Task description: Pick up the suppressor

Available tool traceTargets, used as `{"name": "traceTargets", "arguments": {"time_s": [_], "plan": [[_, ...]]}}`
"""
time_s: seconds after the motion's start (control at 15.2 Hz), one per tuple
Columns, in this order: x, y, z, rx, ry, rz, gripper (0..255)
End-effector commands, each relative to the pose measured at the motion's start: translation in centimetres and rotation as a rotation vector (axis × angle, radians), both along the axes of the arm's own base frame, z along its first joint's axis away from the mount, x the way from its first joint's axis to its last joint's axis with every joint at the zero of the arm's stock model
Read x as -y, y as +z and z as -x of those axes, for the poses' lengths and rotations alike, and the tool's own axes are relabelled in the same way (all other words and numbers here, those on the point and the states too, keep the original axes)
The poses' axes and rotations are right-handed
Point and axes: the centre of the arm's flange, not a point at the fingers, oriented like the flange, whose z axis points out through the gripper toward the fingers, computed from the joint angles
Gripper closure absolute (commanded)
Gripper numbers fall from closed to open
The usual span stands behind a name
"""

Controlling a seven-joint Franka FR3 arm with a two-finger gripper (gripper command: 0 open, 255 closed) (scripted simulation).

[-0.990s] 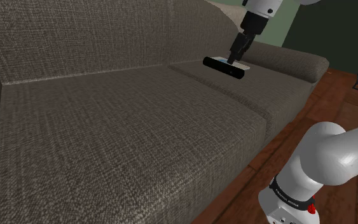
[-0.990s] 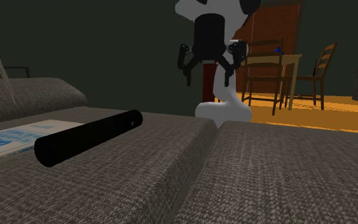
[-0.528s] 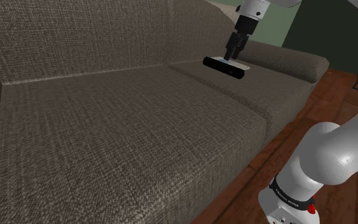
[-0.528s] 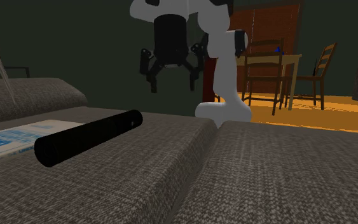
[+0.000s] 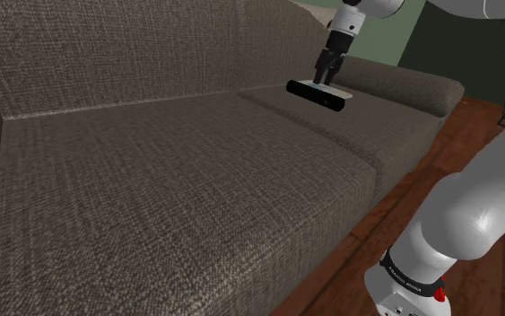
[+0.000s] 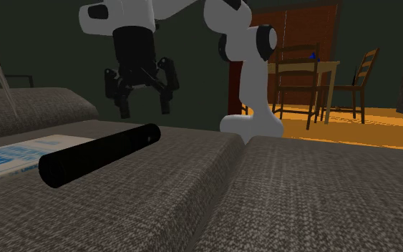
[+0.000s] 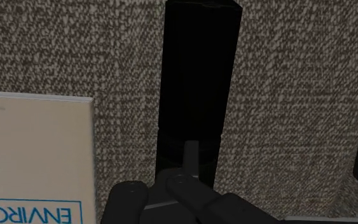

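Brown sofa cushion (image 5: 196, 179), black suppressor (image 6: 99, 154) beside a booklet (image 6: 13, 157), end effector (image 6: 146, 109) above, wide open, empty.

The shoulder view looks down from high beside the arm (image 5: 461, 215), which rises at the frame's lower right. It faces along the sofa (image 5: 152, 179) seat, with the suppressor (image 5: 316, 95) far off at upper right. The second exterior view sits low, near cushion height and close to the suppressor at its left, facing back toward the arm. The wrist view looks straight down from close above. All three share the suppressor, the booklet (image 6: 10, 159) beside it and that end cushion.
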Motion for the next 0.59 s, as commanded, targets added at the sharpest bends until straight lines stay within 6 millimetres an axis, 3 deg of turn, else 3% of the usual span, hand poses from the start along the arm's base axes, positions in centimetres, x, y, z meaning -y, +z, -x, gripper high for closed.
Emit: {"name": "traceTargets", "arguments": {"time_s": [0.0, 0.13, 0.53], "plan": [[2.4, -0.7, -1.6, -0.018, -0.011, -0.017, 0], [4.9, -1.5, -3.0, -0.035, -0.024, -0.035, 0], [5.0, -4.2, -3.0, -0.036, -0.024, -0.035, 0]]}}
